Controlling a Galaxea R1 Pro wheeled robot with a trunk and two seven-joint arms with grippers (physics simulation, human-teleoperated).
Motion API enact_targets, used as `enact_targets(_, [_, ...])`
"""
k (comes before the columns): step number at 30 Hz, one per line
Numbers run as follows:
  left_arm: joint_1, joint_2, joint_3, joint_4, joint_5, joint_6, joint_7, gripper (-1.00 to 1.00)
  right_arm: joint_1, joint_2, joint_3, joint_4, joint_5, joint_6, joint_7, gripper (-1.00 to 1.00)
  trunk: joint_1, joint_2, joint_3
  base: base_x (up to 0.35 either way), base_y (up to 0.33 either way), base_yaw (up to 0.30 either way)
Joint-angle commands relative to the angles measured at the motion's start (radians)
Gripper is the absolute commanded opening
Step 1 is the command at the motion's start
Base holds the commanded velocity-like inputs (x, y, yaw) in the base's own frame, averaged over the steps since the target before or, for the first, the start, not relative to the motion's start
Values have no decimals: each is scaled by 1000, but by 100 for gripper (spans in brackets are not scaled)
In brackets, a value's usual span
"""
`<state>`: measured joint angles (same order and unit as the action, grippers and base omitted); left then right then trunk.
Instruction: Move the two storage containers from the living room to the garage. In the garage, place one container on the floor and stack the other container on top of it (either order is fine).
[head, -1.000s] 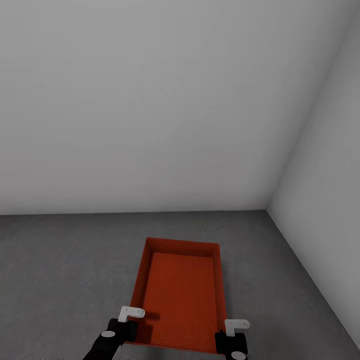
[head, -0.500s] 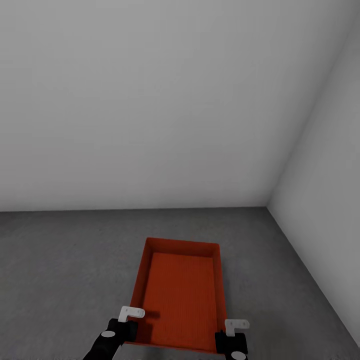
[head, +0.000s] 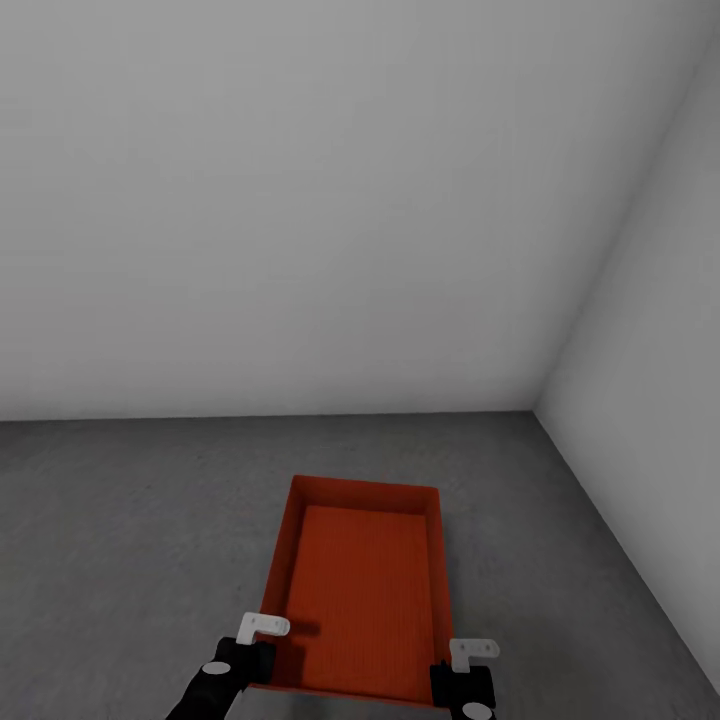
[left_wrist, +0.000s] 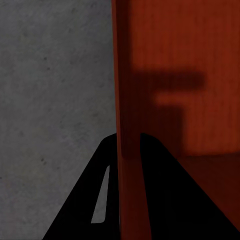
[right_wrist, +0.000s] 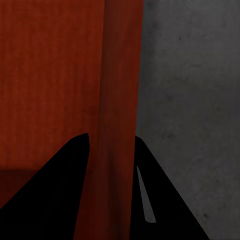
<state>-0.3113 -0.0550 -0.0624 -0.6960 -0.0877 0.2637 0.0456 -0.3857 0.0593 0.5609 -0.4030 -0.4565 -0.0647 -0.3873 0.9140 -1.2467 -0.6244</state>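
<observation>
One storage container (head: 362, 590) hangs low over the floor (head: 120, 540), near the corner where two white walls (head: 300, 200) meet. We grip its side walls: left gripper (left_wrist: 129, 150) clamped on one, right gripper (right_wrist: 111, 150) on the other. Since a second ago only our view tipped slightly; we judge set-down is imminent.

One orange-red storage container (head: 360, 590); two hands, left hand (head: 262, 640) and right hand (head: 462, 668)

Near edge of the bin (head: 360, 590) is in view just above the frame bottom; whether it touches the floor (head: 120, 520) beneath cannot be told.
</observation>
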Motion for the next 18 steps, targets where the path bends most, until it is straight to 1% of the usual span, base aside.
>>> enact_targets(1, [0,1,-11,84,5,5,-23,-100,-2,-35,-6,-2,15,-9,-8,-100,0,0,-1,0,0,0])
enact_targets(12, [0,1,-11,84,5,5,-23,-100,-2,-35,-6,-2,14,-9,-8,-100,0,0,-1,0,0,0])
enact_targets(18, [0,0,-11,84,4,5,-23,-100,-2,-35,-6,-2,14,-9,-8,-100,23,-42,-19,0,0,0])
